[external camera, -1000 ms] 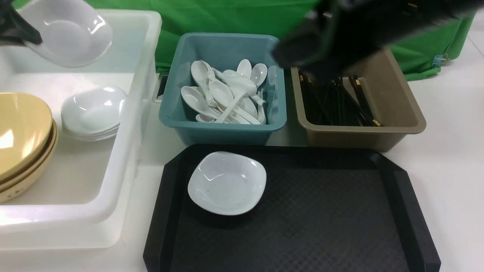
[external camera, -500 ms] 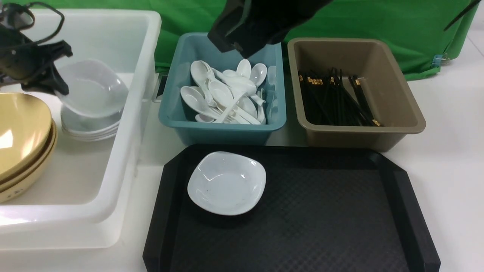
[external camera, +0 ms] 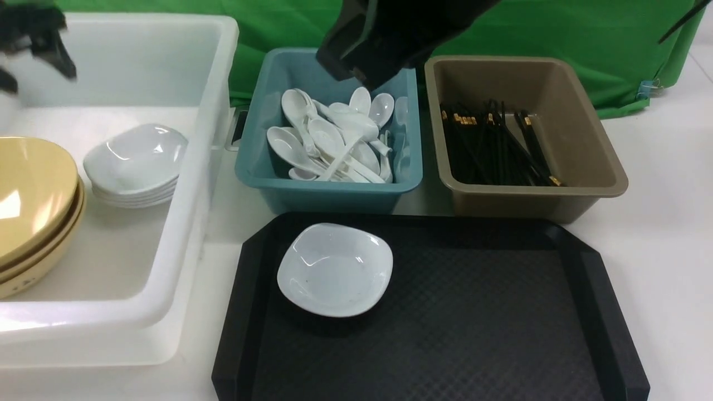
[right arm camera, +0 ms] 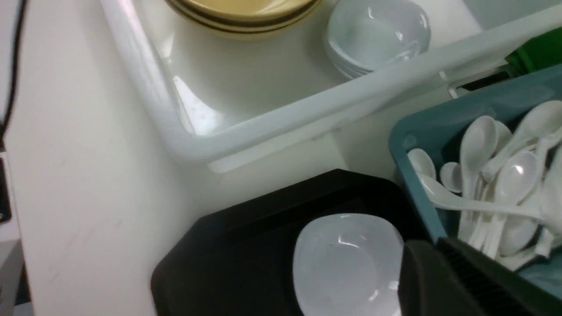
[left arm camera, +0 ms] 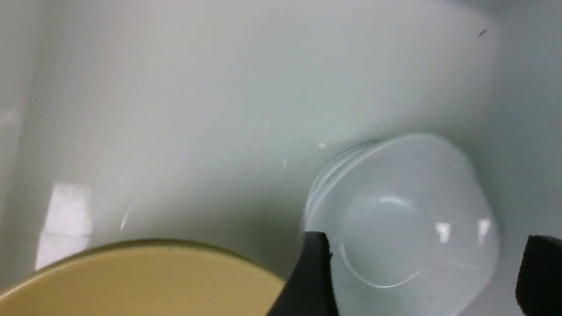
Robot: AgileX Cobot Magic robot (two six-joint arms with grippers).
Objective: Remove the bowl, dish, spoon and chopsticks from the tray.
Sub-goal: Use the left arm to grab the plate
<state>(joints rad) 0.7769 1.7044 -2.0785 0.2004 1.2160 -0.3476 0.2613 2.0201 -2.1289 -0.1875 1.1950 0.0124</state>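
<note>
One white squarish dish point(external camera: 334, 270) point(right arm camera: 347, 263) lies on the left part of the black tray point(external camera: 473, 323) point(right arm camera: 246, 241). My left gripper point(external camera: 36, 78) point(left arm camera: 426, 281) hangs open and empty over the white tub, above a stack of white dishes point(external camera: 136, 161) point(left arm camera: 404, 206). Yellow bowls point(external camera: 30, 206) point(left arm camera: 140, 281) sit stacked beside that stack. My right gripper point(external camera: 365, 78) point(right arm camera: 439, 281) is shut and empty, above the far rim of the teal bin holding several white spoons point(external camera: 334, 139) point(right arm camera: 496, 184). Black chopsticks point(external camera: 496, 147) lie in the brown bin.
The big white tub point(external camera: 211, 111) point(right arm camera: 263, 123) stands left of the tray. The teal bin point(external camera: 328, 192) and the brown bin point(external camera: 535, 195) stand side by side just behind the tray. A green cloth point(external camera: 278, 28) hangs at the back.
My left gripper lowered a white dish onto the stack in the tub, opened, let go and rose. My right arm swung left from over the brown bin to over the teal bin.
</note>
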